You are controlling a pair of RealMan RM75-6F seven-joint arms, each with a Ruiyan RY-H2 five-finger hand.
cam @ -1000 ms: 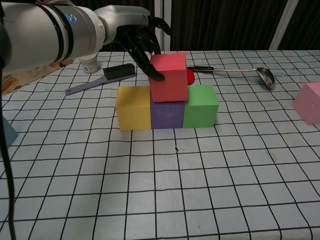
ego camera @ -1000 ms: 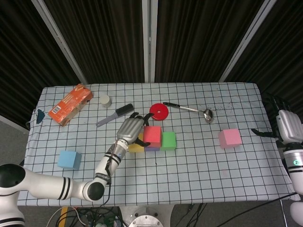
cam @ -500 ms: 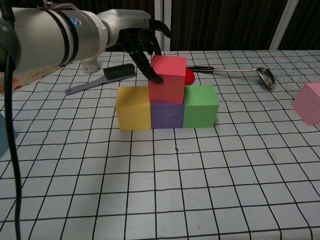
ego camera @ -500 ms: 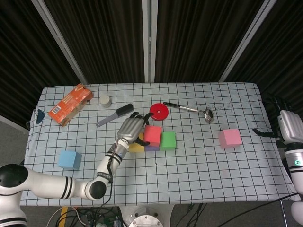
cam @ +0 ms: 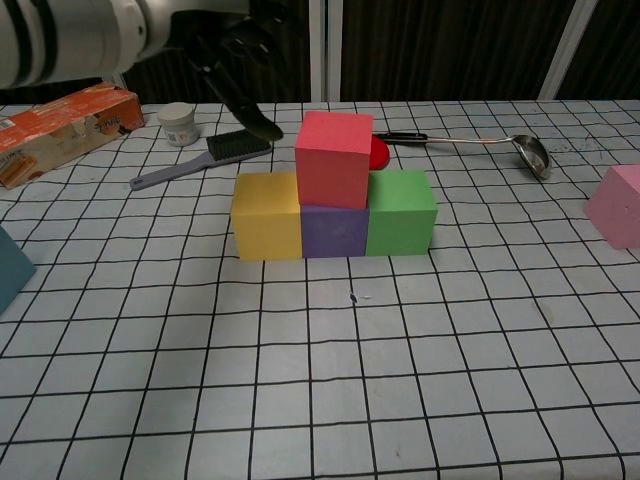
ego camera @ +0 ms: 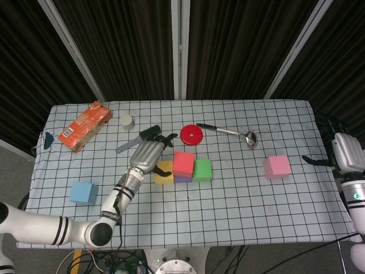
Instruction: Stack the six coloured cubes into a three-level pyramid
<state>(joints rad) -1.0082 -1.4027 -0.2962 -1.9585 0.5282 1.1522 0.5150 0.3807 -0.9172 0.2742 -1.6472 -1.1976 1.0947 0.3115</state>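
Blue cube (ego camera: pixel 83 192) sat alone near table's left edge. Left hand (ego camera: pixel 146 154) hung free, fingers apart, holding nothing, just left of the stack. Yellow cube (cam: pixel 266 215), purple cube (cam: pixel 335 231), green cube (cam: pixel 401 211) touched in a row; red cube (cam: pixel 334 158) rested atop. Pink cube (ego camera: pixel 277 166) well right. Right hand (ego camera: pixel 347 152) off table's right edge, grasp unclear.

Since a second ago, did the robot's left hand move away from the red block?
Yes. The left hand let go of the red cube and pulled back left, toward the brush.
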